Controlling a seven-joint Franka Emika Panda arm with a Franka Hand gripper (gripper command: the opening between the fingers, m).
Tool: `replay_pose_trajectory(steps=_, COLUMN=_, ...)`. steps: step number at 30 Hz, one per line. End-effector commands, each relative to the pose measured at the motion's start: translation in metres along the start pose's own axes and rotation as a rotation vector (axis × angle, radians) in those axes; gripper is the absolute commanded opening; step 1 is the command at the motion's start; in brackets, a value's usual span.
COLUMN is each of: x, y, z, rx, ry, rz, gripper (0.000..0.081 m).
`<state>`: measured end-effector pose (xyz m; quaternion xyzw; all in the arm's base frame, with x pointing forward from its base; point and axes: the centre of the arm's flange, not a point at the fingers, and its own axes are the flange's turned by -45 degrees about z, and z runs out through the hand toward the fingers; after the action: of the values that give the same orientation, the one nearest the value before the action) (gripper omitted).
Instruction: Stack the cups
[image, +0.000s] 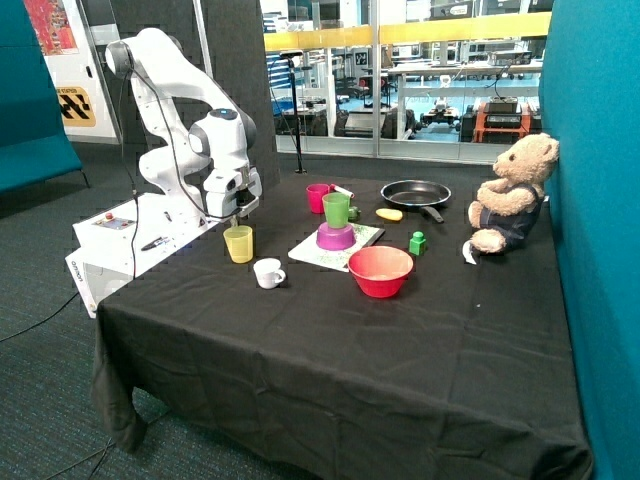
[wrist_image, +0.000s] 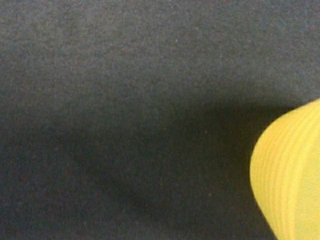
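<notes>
Right by the wrist camera we see the yellow cup (wrist_image: 295, 175), gripper (image: 237, 212) just above it, jaw spread unreadable; grasping it comes next, we judge.

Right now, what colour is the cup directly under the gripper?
Yellow; the cup below the gripper shows best in the outside view.

A white Franka arm (image: 170, 100) rises from its base at the table's edge, bends at a high elbow, and folds back down. Its wrist points straight downward. The gripper (image: 236, 217) hangs low, just above the rim of the yellow cup (image: 239, 243). Whether its fingers are parted cannot be made out.
</notes>
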<state>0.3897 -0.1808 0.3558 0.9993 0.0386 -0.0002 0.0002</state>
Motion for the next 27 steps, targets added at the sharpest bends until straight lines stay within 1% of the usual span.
replay_pose_trajectory(steps=1, x=0.005, y=-0.002, z=0.012, rx=0.0004, ry=0.0005, rz=-0.005, gripper=0.0346)
replay_pose_trajectory(steps=9, x=0.011, y=-0.003, z=0.016, rx=0.0004, ry=0.0005, rz=-0.017, gripper=0.0341)
replay_pose_trajectory(steps=18, x=0.012, y=-0.004, z=0.023, rx=0.0004, ry=0.0005, rz=-0.015, gripper=0.03)
replay_pose_trajectory(steps=21, x=0.012, y=-0.004, z=0.025, rx=0.0004, ry=0.0005, rz=-0.012, gripper=0.0222)
replay_pose_trajectory(steps=22, x=0.013, y=-0.005, z=0.025, rx=0.0004, ry=0.0005, rz=-0.009, gripper=0.0111)
replay_pose_trajectory(steps=23, x=0.013, y=-0.005, z=0.025, rx=0.0004, ry=0.0005, rz=-0.007, gripper=0.0056)
replay_pose_trajectory(steps=25, x=0.013, y=-0.006, z=0.025, rx=0.0004, ry=0.0005, rz=-0.006, gripper=0.0014)
replay_pose_trajectory(steps=27, x=0.014, y=-0.007, z=0.024, rx=0.0004, ry=0.0005, rz=-0.007, gripper=0.0003)
